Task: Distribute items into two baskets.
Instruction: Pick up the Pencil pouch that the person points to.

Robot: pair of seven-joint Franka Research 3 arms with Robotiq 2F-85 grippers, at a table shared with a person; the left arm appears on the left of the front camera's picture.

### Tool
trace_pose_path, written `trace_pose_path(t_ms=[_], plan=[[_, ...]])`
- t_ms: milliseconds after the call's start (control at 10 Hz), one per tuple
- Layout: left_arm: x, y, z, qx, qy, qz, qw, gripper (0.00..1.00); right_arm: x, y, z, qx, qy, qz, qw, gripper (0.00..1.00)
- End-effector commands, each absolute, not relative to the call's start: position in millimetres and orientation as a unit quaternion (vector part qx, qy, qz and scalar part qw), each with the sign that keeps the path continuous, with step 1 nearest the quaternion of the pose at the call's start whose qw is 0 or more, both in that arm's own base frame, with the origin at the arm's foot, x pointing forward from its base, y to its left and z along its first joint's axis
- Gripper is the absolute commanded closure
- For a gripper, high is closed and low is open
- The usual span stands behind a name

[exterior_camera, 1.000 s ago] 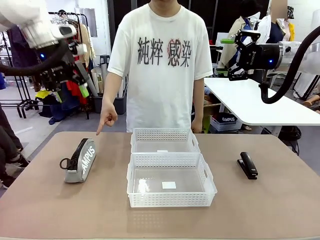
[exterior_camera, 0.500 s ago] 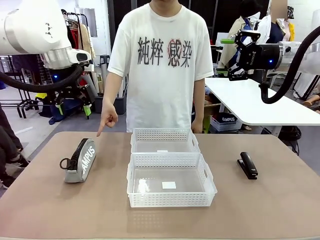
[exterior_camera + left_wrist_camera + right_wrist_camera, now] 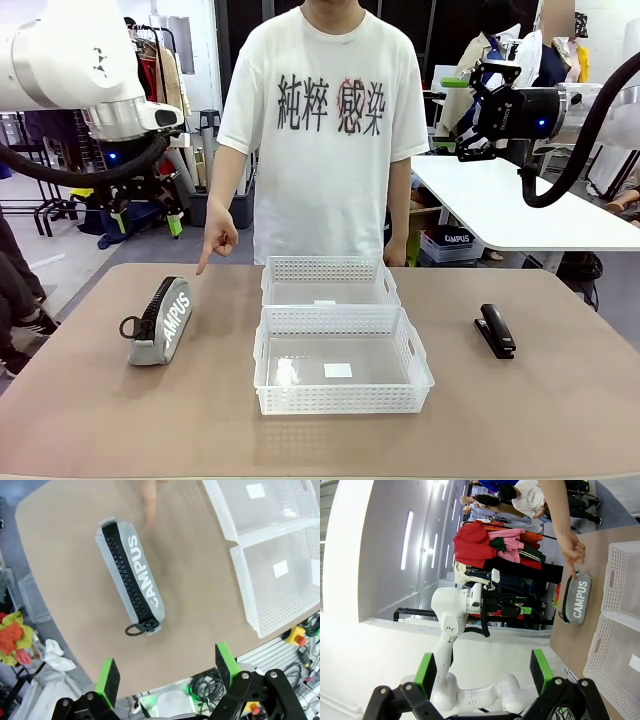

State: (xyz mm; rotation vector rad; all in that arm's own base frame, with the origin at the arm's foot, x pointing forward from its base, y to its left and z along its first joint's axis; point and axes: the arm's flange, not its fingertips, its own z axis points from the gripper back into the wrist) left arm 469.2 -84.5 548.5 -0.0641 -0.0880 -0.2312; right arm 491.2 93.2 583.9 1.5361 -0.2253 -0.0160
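Note:
The grey "CAMPUS" pouch (image 3: pixel 160 322) lies on the left of the table, zipper up. A person's finger (image 3: pixel 203 265) points at its far end. The black stapler (image 3: pixel 495 330) lies on the right. Two white lattice baskets sit at the middle, one near (image 3: pixel 340 400) and one far (image 3: pixel 330 270), both empty. My left gripper (image 3: pixel 147 222) hangs open above the left of the table, higher than the pouch. From its wrist I look down on the pouch (image 3: pixel 132 575) between open fingers (image 3: pixel 167 670). My right gripper (image 3: pixel 462 118) is open, high at the right, away from the table.
The person stands at the far edge behind the baskets. In the right wrist view the open gripper (image 3: pixel 482 672) faces the left arm (image 3: pixel 465 605), the pouch (image 3: pixel 576 599) and the pointing hand (image 3: pixel 572 550). A white table (image 3: pixel 520 210) stands behind right.
My left arm has swung round and its gripper now points down over the left of the table. The right arm, pouch, stapler and pointing hand have stayed put.

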Motion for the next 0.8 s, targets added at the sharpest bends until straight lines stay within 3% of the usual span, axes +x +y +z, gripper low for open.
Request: trace_pose_path(t_ms=[0,300,700], plan=[[469.5,-93.2,518.9,0.005,-0.028,-0.094,0.995,0.0,490.6,93.8,584.1,0.694,-0.102,-0.008,0.713,0.0],[473.9,-95.5,463.6,0.034,0.005,-0.043,0.998,0.0,490.6,93.8,584.1,0.694,-0.102,-0.008,0.713,0.0],[491.3,-93.7,413.0,0.022,0.021,-0.051,0.998,0.0,490.6,93.8,584.1,0.694,-0.102,-0.008,0.713,0.0]])
